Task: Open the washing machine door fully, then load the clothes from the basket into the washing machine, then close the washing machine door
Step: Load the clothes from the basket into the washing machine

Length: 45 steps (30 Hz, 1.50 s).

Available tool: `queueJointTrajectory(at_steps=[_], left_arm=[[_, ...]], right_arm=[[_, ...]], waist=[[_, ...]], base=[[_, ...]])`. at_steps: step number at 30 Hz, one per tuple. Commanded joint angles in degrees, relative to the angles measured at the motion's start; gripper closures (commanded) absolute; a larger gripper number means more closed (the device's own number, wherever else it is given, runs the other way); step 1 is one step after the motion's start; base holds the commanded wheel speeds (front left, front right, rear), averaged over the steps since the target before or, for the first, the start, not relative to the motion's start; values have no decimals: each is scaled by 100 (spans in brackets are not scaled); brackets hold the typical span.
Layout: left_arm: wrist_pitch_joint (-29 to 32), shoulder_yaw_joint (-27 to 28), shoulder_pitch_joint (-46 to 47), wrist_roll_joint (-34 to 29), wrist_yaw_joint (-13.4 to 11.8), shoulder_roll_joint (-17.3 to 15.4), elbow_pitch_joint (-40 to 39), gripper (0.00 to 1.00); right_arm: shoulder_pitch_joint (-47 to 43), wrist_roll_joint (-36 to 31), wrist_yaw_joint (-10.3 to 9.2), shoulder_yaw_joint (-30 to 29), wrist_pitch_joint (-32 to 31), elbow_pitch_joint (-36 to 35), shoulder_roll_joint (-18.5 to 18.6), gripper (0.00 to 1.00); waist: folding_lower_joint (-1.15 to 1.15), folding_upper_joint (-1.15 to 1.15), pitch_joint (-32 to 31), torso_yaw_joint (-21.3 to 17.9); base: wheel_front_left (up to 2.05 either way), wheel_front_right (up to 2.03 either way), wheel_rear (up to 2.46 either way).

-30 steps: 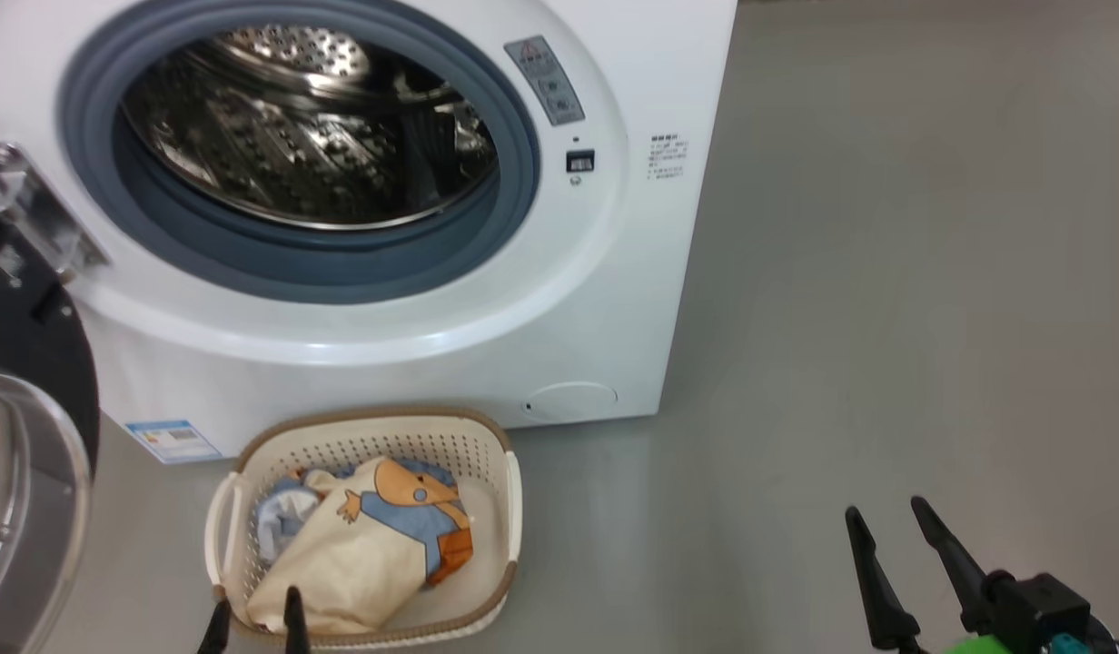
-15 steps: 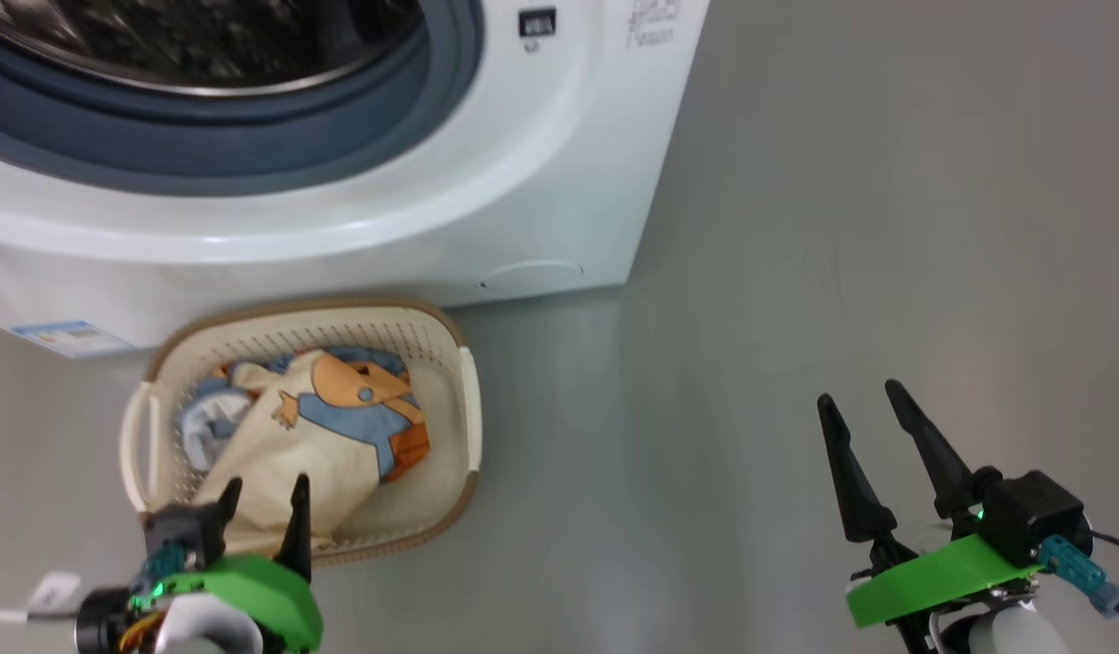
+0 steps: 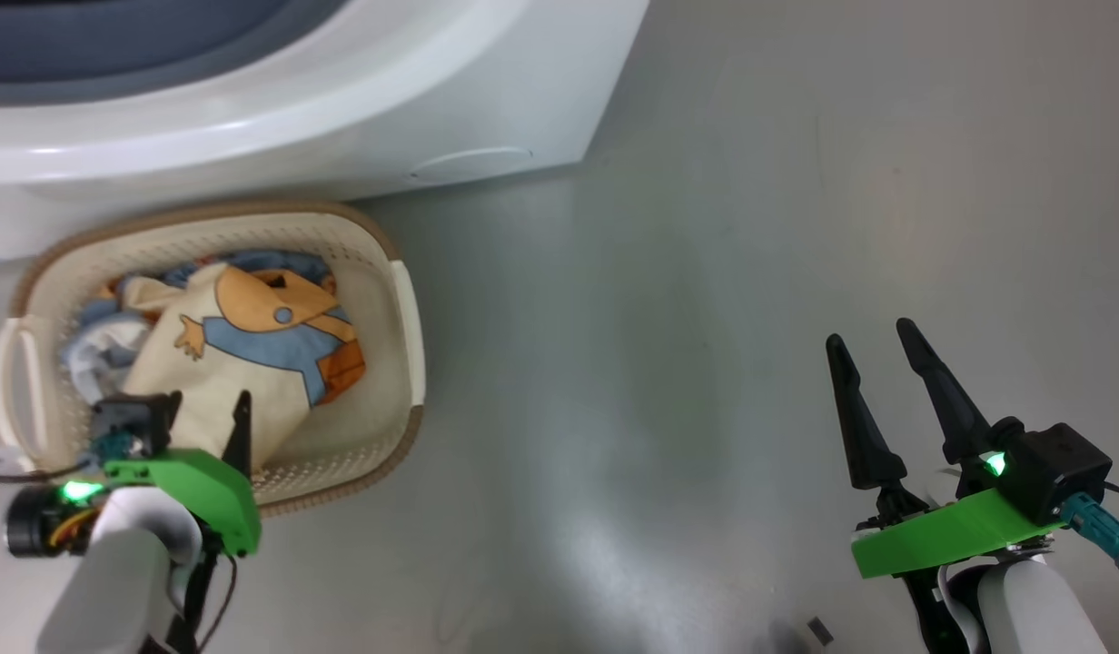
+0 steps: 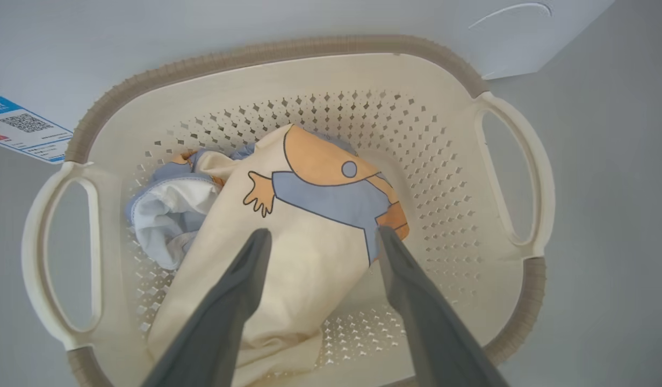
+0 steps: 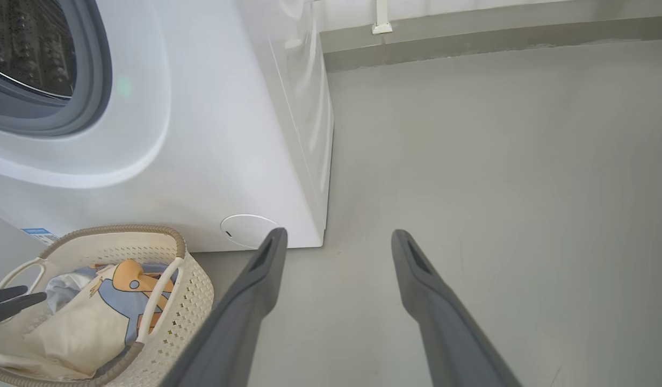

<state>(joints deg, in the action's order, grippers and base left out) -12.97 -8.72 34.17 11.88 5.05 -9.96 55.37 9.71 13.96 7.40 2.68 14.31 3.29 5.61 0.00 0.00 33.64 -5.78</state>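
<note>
Head's tipped down and the left gripper (image 4: 323,232) has moved in over the basket (image 3: 205,214) at mid-left, spread wide above the clothes (image 3: 251,338), so the grab looks next; right gripper (image 3: 870,334) hangs open lower right.

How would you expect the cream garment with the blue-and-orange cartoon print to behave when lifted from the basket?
The cream cartoon-print garment looks soft and crumpled, so it will probably droop rather than hold shape. It lies over the light blue garment, which may drag along. The small perforated cream plastic basket looks light and might shift.
</note>
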Motion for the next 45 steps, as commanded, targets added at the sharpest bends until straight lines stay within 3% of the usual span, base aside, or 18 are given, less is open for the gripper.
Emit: queueJointTrajectory(at_steps=[1,13,28,41,45], left_arm=[[-83,167,84,3,16,-254,25,0],[-162,68,1152,-61,-43,-467,955,0],[-48,-17,2071,-4,-93,-574,1554,0],[284,-315,2473,-172,-403,-547,1758,0],[311,-399,2515,-206,-487,-499,1786,100]], right_arm=[[44,51,9,95,69,-158,9,0],[165,131,9,7,69,-367,23,0],[239,194,9,-24,69,-628,45,0],[231,226,9,-71,69,-796,96,0],[221,227,9,-114,69,-834,124,0]], waist=[[0,0,360,-221],[0,0,1148,-376],[0,0,1896,-417],[0,0,2224,-453],[0,0,2239,-443]], base=[[0,0,0],[0,0,0],[0,0,0],[0,0,0],[0,0,0]])
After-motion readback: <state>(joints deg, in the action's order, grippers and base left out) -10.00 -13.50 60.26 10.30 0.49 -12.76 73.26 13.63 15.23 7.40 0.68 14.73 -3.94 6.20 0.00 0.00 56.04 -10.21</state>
